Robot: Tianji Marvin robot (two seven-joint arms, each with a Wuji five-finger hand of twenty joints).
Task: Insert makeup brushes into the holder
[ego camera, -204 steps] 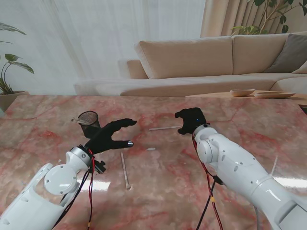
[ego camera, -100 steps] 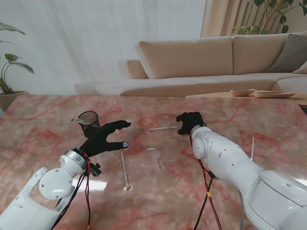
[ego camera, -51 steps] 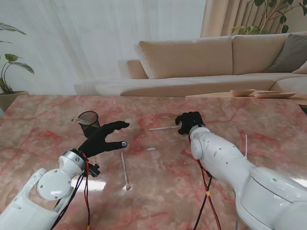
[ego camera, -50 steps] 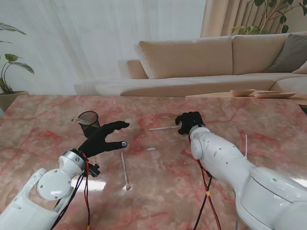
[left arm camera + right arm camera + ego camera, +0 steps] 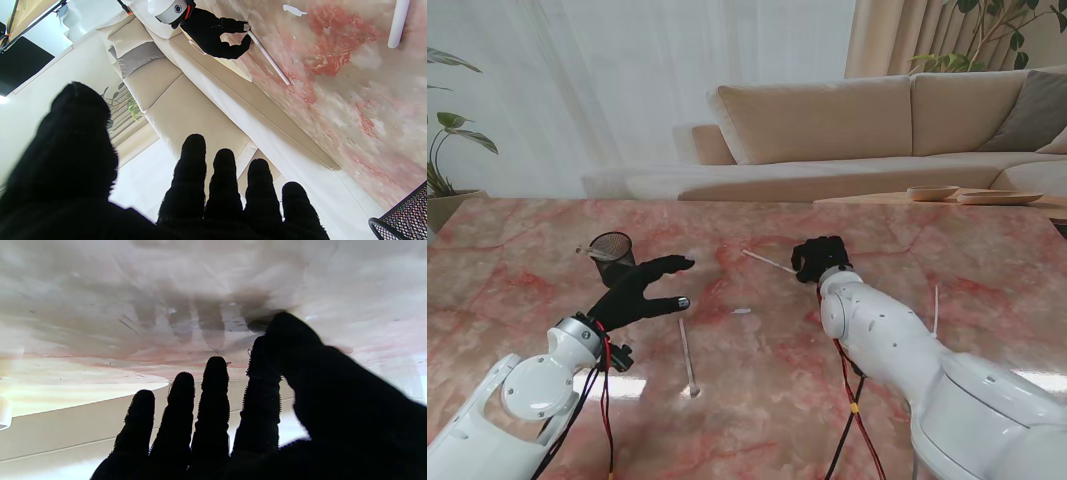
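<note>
Between the right hand's (image 5: 819, 257) thumb and fingers, far across the pink marble table (image 5: 757, 400), one white makeup brush (image 5: 769, 262) is pinched by its end, its shaft slanting away toward my left, so the pickup step looks to be in hand and the next move calls for carrying it leftward to the holder (image 5: 612, 256) and tipping it upright. Nearer to me a second brush (image 5: 687, 352) lies flat just right of the left hand (image 5: 639, 288), which hovers empty with fingers spread. That black mesh holder stands just beyond the left hand; a pale handle seems to poke over its rim, though I cannot tell what else it contains.
</note>
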